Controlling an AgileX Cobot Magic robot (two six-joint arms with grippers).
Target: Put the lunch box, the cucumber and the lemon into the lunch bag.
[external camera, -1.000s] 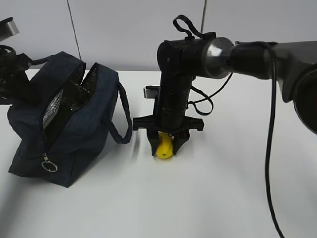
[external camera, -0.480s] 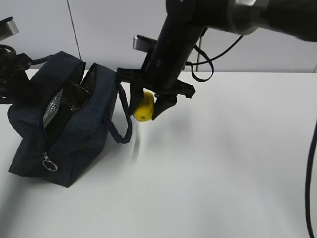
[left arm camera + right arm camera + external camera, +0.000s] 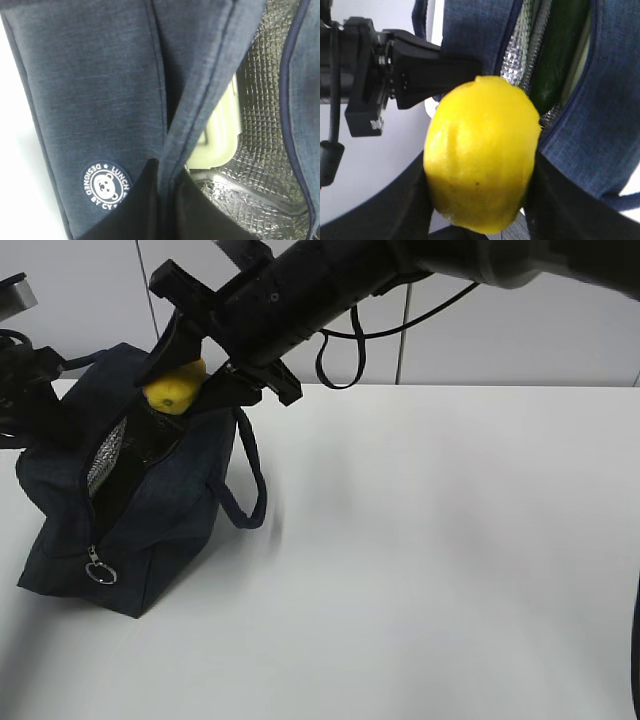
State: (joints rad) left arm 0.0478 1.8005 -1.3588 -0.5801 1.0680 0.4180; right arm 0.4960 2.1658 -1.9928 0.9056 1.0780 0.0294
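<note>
The right gripper [image 3: 185, 390] squeezes one lemon [image 3: 175, 387] between its two fingers. The lemon sits right in the middle of that grip, just above the open top of the bag [image 3: 150, 530]. Below the lemon, inside the bag, lies one cucumber [image 3: 560, 50]. One lunch box [image 3: 220, 135] with a pale green lid is in there too, on the shiny lining.

The left gripper [image 3: 165, 200] is pinched tight on the bag's edge, just beside the round white logo [image 3: 106, 186]. There is one bag, with two loop handles [image 3: 245, 475], standing on the white table [image 3: 450, 560].
</note>
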